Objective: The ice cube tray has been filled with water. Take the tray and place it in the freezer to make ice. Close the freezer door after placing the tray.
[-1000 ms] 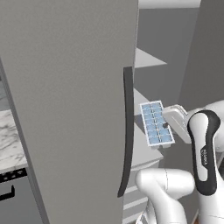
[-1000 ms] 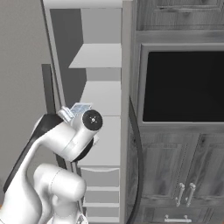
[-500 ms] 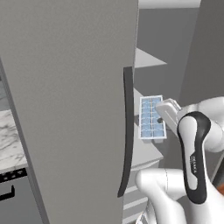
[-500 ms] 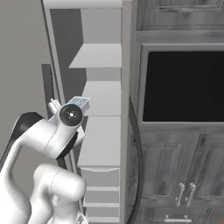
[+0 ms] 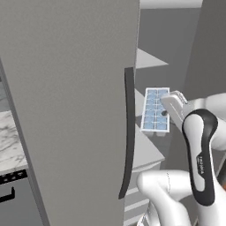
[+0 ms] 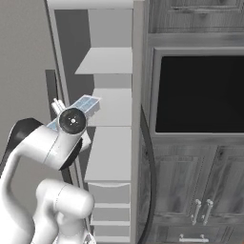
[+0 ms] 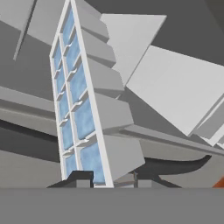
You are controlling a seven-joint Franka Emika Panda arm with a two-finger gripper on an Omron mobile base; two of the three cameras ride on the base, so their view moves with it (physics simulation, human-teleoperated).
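The ice cube tray (image 5: 155, 109) is a small white grid whose cells hold pale blue water (image 5: 154, 115). It hangs in the air in front of the open freezer (image 6: 108, 143), just above a white shelf (image 5: 145, 150) and held roughly level. My gripper (image 5: 167, 110) is shut on the tray's near end. In the right base view the tray (image 6: 86, 103) sticks out past the hand toward the shelves. In the hand view the tray (image 7: 81, 105) rises from between my fingertips (image 7: 81, 177). The freezer door (image 5: 66, 110) stands swung open to the left, with its long dark handle (image 5: 128, 132) beside the tray.
White shelves (image 6: 107, 62) and drawers (image 6: 107, 209) fill the freezer's inside. Right of it are a dark wall oven (image 6: 200, 95) and grey cabinet doors (image 6: 190, 190). A marble counter (image 5: 9, 141) lies left of the open door. My white arm (image 5: 198, 159) rises at the right.
The tray has risen a little and moved nearer the shelves, still in my grip. My hand has swung left in the right base view. The door has not moved.
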